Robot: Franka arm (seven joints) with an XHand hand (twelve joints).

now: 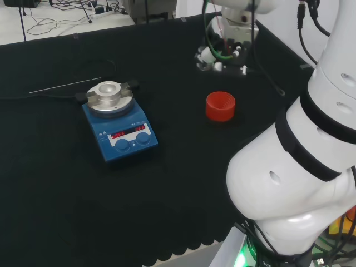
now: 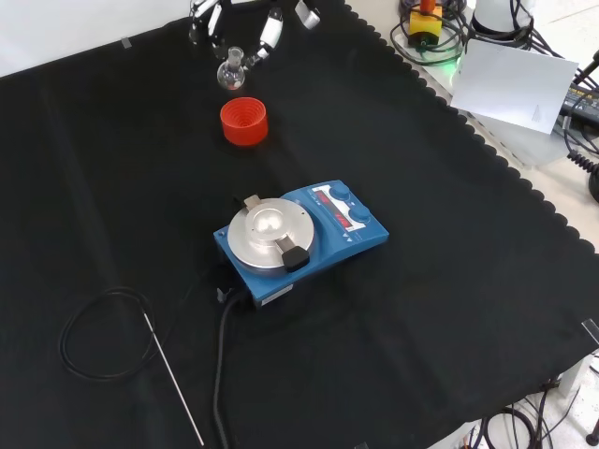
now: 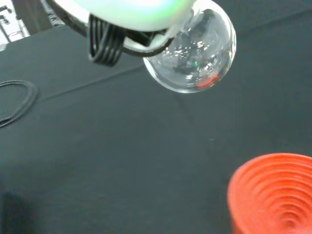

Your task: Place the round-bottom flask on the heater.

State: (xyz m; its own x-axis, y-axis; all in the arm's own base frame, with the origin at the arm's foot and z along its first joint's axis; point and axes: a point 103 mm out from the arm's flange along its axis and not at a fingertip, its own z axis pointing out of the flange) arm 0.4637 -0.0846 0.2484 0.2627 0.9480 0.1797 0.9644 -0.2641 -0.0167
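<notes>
Round-bottom clear glass flask [image 2: 230,73] hung in the air, pinched at its neck by our black and white hand [image 2: 257,23], just above and beyond the red ribbed ring stand [image 2: 243,122] in the front view. We saw the blue heater with its round metal plate [image 2: 298,238] well apart on the black-clothed tabletop [image 2: 449,318].

A black cloth [image 2: 449,309] with a scalloped edge is covering most of the bench. In the front view, a white sheet [image 2: 513,82] is lying just past the cloth's right edge, and near it many dark cables [image 2: 576,103] are running over a pale surface. In the head view, beyond the far edge of the cloth, a light floor [image 1: 50,22] is showing, with thin cables [image 1: 67,19] lying on it. Even light is falling on the cloth.
</notes>
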